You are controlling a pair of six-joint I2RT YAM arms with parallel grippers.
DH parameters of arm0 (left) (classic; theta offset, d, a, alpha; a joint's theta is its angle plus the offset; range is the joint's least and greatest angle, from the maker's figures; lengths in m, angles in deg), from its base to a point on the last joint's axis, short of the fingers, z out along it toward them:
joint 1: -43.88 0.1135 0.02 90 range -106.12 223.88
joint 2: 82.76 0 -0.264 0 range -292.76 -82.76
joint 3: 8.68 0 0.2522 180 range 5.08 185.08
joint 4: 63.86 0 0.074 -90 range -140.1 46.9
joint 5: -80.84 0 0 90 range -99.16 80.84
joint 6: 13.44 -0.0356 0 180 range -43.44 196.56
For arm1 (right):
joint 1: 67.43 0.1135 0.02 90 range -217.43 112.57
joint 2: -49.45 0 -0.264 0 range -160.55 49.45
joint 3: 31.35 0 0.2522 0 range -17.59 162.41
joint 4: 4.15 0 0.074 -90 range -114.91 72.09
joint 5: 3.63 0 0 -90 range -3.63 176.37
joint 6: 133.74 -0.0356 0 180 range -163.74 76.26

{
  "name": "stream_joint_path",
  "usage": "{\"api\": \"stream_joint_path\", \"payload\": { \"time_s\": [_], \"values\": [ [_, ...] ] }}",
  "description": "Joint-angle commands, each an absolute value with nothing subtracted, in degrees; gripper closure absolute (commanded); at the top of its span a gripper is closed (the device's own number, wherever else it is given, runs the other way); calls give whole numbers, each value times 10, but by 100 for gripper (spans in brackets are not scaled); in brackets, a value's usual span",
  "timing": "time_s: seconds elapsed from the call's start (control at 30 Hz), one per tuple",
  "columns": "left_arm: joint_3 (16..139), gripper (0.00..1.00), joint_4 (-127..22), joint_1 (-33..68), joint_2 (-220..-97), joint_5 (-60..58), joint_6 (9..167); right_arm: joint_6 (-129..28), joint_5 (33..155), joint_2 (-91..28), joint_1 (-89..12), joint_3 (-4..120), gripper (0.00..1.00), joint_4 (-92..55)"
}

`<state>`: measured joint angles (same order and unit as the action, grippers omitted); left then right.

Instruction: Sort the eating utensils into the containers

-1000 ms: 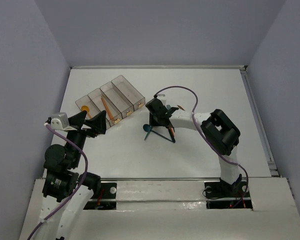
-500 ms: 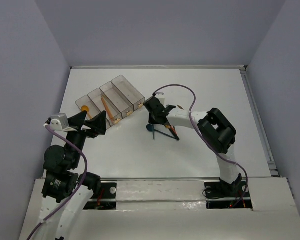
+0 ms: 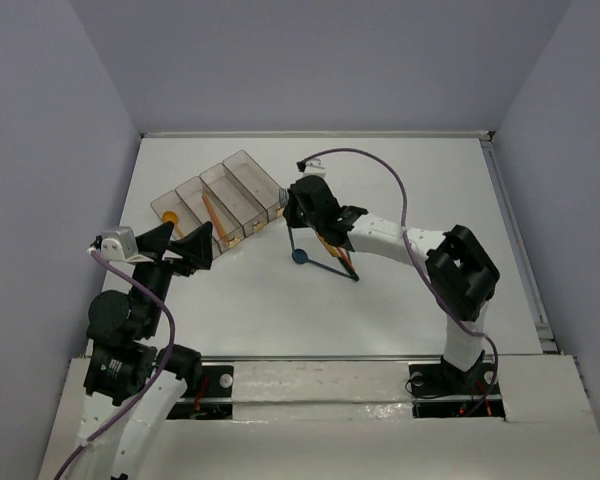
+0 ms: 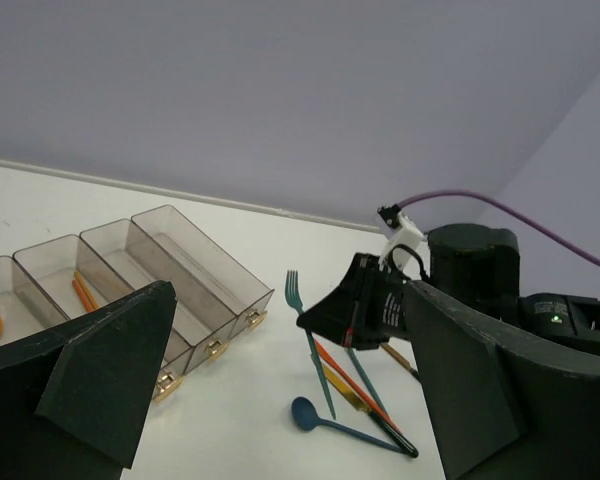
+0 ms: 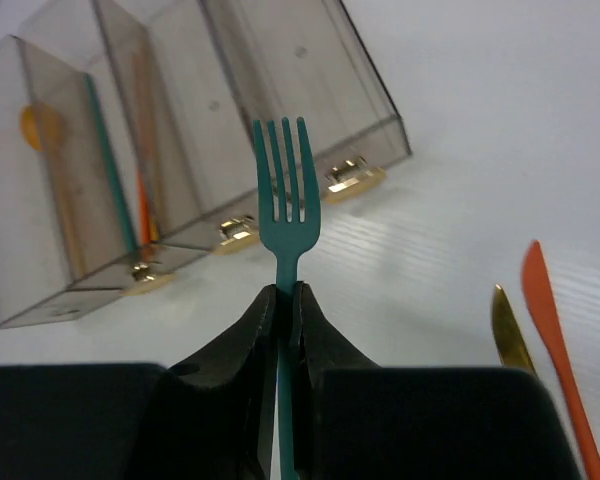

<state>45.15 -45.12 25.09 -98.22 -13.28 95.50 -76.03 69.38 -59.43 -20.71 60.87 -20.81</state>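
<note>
While the right end effector [image 5: 280,305] is clenched on the handle of a teal fork [image 5: 280,195], the tines point toward the latched ends of the four joined containers [image 5: 310,70]. The left end effector [image 3: 187,243] hangs released, jaws spread wide, just beside the leftmost container. A blue spoon [image 3: 300,256] and an orange knife [image 5: 548,330] lie on the desk [image 3: 410,180].

Count's in: four bins [image 3: 255,180], one teal fork [image 5: 285,200], one blue spoon [image 3: 299,256], one orange spoon [image 3: 170,216], two orange knives [image 5: 548,320], one gold knife [image 5: 507,330].
</note>
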Motion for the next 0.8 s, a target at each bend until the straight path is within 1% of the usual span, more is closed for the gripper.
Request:
{"api": "stream_joint_path", "payload": {
  "time_s": [0.0,0.13,0.2,0.23,0.27,0.33,0.43,0.47,0.57,0.77],
  "values": [
    [451,1,-478,248,-988,-131,950,-679,767,-608,-199,681,100,-97],
    [452,1,-477,248,-991,-132,950,-597,821,-668,-199,770,100,-54],
    [452,1,-477,248,-993,-134,949,-577,851,-718,-199,844,100,-51],
    [451,1,-477,248,-994,-133,950,-561,858,-736,-199,871,100,-53],
    [452,1,-477,248,-995,-132,949,-553,871,-773,-199,927,100,-66],
    [452,1,-477,248,-999,-129,949,-538,881,-809,-199,1001,100,-78],
    [452,1,-477,248,-1001,-128,949,-524,880,-876,-199,1072,100,-96],
    [452,1,-477,248,-1002,-129,948,-520,880,-891,-199,1116,100,-115],
    [452,1,-478,243,-1003,-128,949,-522,887,-942,-199,1169,100,-132],
    [451,1,-478,243,-1007,-126,948,-516,869,-982,-199,1198,98,-125]
  ]
}}
